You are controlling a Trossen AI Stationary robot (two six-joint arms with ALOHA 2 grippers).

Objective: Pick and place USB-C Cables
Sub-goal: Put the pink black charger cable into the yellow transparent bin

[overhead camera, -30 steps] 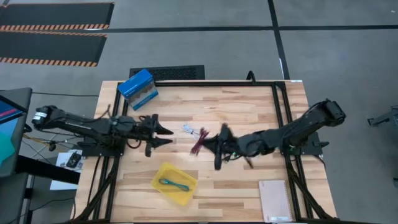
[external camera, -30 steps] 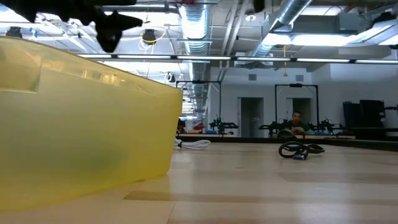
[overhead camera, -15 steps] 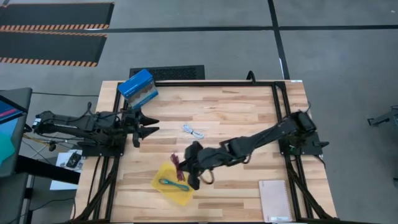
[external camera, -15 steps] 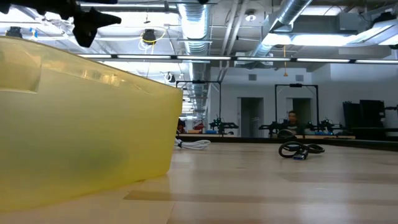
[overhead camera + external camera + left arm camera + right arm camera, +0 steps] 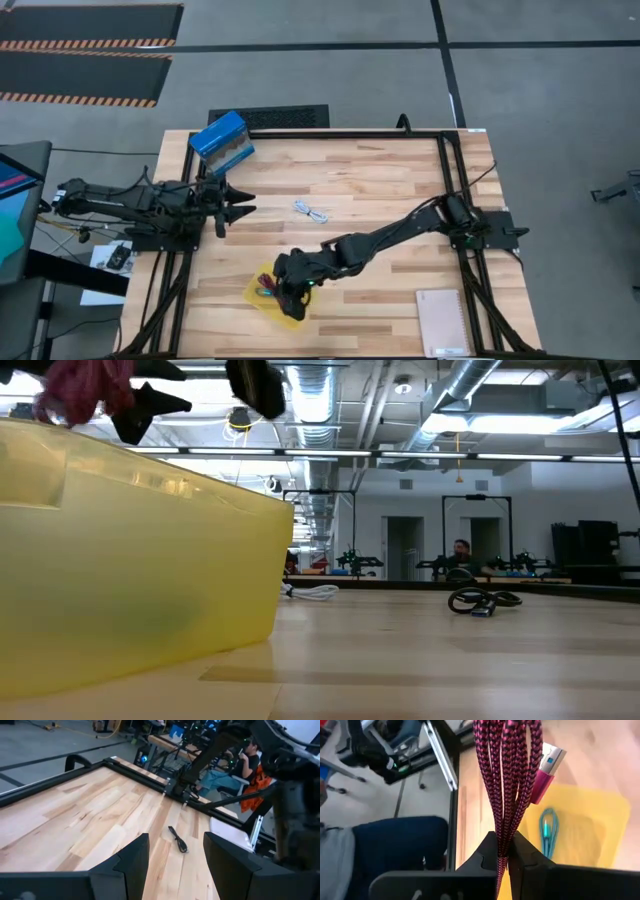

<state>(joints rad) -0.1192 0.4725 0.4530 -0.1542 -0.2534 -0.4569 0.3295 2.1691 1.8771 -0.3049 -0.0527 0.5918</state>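
My right gripper (image 5: 279, 289) reaches across to the yellow tray (image 5: 298, 316) and is shut on the magenta-red cable (image 5: 264, 283); in the low view that cable (image 5: 84, 386) hangs above the tray wall (image 5: 140, 560). The teal-green cable (image 5: 547, 832) lies flat in the tray. On the bare wood lie the white-blue cable (image 5: 312, 211) and the black cable (image 5: 483, 601), which also shows in the left wrist view (image 5: 177, 839). My left gripper (image 5: 240, 208) waits open near the table's left edge, touching nothing. My right gripper pinches the magenta-red cable's bundled strands (image 5: 503, 836) between its two fingers, several strands together. The fingers (image 5: 485, 851) come from the table's right, slanting down. The bundle runs out past the fingertips, lifted clear over the tray, with its plug end (image 5: 547, 764) free.
A blue box (image 5: 221, 143) stands at the far left corner. A notebook (image 5: 441, 322) lies at the near right corner. A black frame rail (image 5: 455, 180) borders the table. A seated person (image 5: 240, 765) shows beyond the table. Bare wood lies between the tray and the white-blue cable.
My right gripper has carried the magenta-red cable from the table's middle toward the left and near edge, ending over the yellow tray, still shut on it. My left gripper drew back toward the left edge, then held still.
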